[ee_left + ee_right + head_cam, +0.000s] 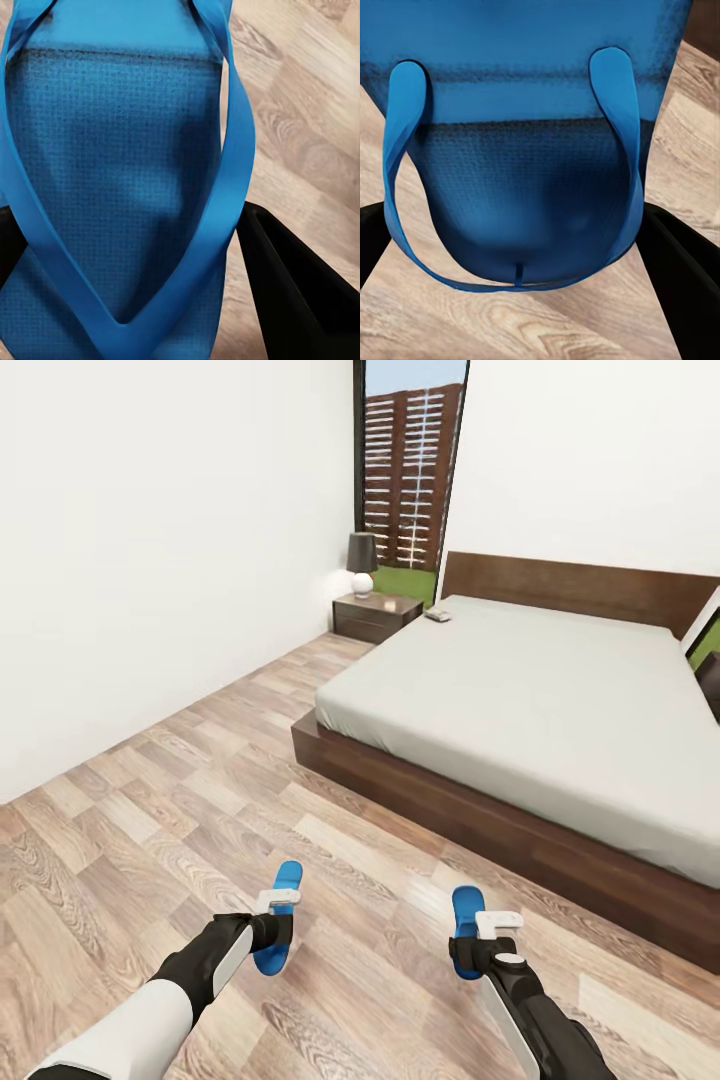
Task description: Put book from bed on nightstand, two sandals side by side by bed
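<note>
A bright blue sandal (112,187) sits right up against the left wrist camera, its woven footbed turned to the lens. Two thin blue straps (236,172) run down its edges and meet in a V. A black finger (300,300) of the left gripper lies against one edge of the sandal. Beyond it is light wood-plank floor (307,97).

Bed (540,700) ahead right; nightstand (375,615) left of its head, lamp (362,563) on it; book (437,615) on bed.
</note>
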Robot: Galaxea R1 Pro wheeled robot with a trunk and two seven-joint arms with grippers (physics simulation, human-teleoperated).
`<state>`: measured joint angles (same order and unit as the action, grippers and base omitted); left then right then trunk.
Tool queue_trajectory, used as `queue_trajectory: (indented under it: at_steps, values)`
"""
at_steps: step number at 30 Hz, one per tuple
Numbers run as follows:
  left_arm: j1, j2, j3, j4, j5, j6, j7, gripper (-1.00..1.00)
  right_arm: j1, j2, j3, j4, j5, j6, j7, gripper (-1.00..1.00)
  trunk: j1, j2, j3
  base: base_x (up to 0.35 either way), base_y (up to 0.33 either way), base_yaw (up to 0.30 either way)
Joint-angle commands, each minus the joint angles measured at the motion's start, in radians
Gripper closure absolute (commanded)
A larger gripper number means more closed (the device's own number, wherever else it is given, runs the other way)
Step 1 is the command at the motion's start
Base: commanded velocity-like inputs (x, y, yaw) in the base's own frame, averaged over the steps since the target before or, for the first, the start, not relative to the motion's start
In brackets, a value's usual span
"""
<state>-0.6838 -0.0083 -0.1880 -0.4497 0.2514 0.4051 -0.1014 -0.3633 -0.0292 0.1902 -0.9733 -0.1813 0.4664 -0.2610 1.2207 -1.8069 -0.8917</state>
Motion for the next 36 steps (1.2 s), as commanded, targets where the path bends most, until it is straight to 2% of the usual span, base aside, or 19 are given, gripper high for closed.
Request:
queue_trajectory:
  at_steps: [1,36]
  values:
    - [0.0,0.001,-0.004,-0.001,0.005,0.005,0.0,1.0,-0.001,-0.001,0.005,-0.001,-0.012,0.003,-0.01,1.0,-0.004,0.007,0.002,0.0,0.0,0.0]
    - [0.0,-0.003,-0.005,0.003,0.003,0.005,0.003,1.0,-0.001,-0.001,0.004,0.031,-0.009,0.001,-0.01,1.0,-0.138,0.252,0.112,0.0,0.0,0.0]
